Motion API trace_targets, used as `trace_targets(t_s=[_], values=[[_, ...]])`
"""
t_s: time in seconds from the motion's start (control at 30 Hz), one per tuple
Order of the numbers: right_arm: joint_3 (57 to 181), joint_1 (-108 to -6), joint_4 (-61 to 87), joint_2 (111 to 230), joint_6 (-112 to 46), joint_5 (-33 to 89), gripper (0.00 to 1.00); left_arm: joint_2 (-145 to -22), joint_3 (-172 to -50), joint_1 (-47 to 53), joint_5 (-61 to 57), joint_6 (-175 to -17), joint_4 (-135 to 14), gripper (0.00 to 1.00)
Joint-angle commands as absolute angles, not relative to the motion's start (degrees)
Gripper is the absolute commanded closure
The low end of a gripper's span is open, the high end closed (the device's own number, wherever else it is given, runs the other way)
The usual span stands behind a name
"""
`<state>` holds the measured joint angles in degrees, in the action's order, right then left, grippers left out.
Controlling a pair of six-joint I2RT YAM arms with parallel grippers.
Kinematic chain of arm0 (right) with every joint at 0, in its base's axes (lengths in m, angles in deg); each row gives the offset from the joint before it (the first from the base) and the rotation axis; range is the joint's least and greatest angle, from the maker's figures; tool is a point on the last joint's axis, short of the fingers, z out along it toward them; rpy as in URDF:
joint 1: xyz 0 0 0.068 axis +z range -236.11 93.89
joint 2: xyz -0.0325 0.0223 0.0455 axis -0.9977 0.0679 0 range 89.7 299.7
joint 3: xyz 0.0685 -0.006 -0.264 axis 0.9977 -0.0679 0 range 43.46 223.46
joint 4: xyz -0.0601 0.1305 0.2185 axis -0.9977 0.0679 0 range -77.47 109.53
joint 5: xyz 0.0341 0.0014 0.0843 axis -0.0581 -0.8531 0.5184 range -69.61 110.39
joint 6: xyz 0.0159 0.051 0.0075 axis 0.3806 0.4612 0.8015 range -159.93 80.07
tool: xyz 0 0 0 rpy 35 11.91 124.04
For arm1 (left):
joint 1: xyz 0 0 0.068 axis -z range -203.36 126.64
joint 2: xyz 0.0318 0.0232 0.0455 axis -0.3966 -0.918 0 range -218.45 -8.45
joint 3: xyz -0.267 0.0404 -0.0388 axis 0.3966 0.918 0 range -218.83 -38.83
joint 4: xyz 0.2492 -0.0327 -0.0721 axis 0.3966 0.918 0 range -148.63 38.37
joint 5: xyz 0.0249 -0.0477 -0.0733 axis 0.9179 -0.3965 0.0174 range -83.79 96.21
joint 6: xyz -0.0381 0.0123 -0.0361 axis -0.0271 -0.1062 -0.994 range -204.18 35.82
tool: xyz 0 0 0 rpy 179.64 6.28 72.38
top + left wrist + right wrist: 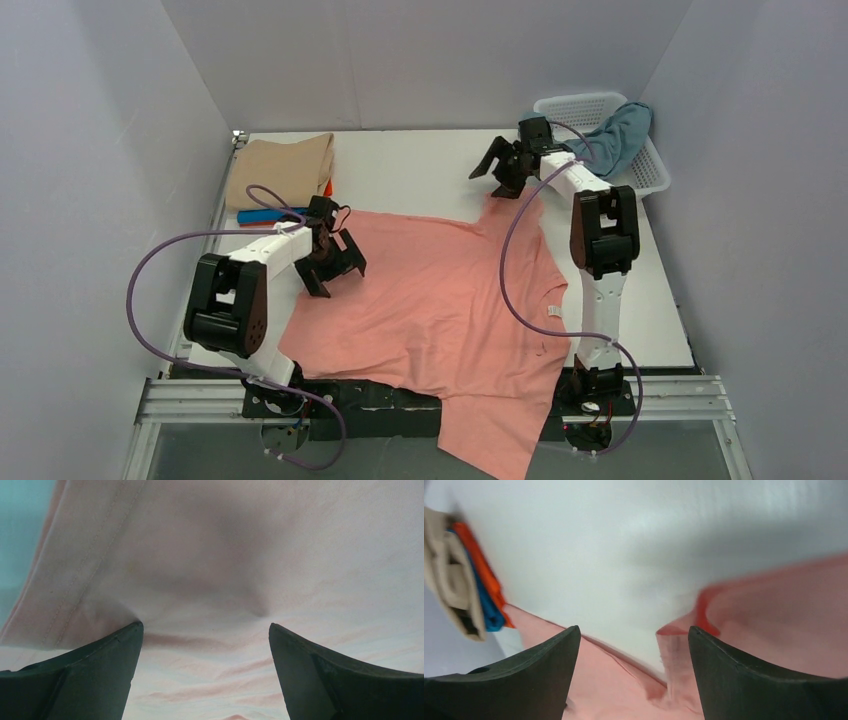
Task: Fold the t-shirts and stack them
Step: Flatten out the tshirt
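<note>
Black wedge fingers (pixel 90 675), salmon t-shirt (pixel 440 300) — softly creased

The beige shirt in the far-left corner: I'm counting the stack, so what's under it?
Edges of an orange shirt and a bright blue shirt peek out beneath the beige shirt. The rest of both, and anything further down, is covered.

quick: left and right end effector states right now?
left end effector: open, holding nothing, over the salmon pink cloth t-shirt.
right end effector: open, holding nothing, above that shirt's far edge.
</note>
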<state>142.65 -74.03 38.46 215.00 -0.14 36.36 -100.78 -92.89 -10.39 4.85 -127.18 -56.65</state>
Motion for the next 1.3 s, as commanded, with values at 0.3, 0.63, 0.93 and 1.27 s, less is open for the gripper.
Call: trace_targets(t_s=[0.3,0.63,0.93,1.27], values=[[153.83,-72.48,34.71,217.31,-3.23,37.8,0.13,-94.89,-91.28,-11.06,10.54,-126.38,-45.94,0.02],[127.34,-70.62,51.14,195.76,-11.64,20.72,0.12,-95.19,-97.69,-11.06,6.49,-124.79,-47.8,0.02],[127.58,-71.32,49.99,202.62,-12.99,22.21,0.11,-110.15,-107.66,-11.08,-0.79,-123.4,-51.6,0.02],[148.51,-74.59,58.97,217.79,-16.23,25.67,0.11,-125.13,-119.02,-14.95,-1.29,-124.93,-46.93,0.02]])
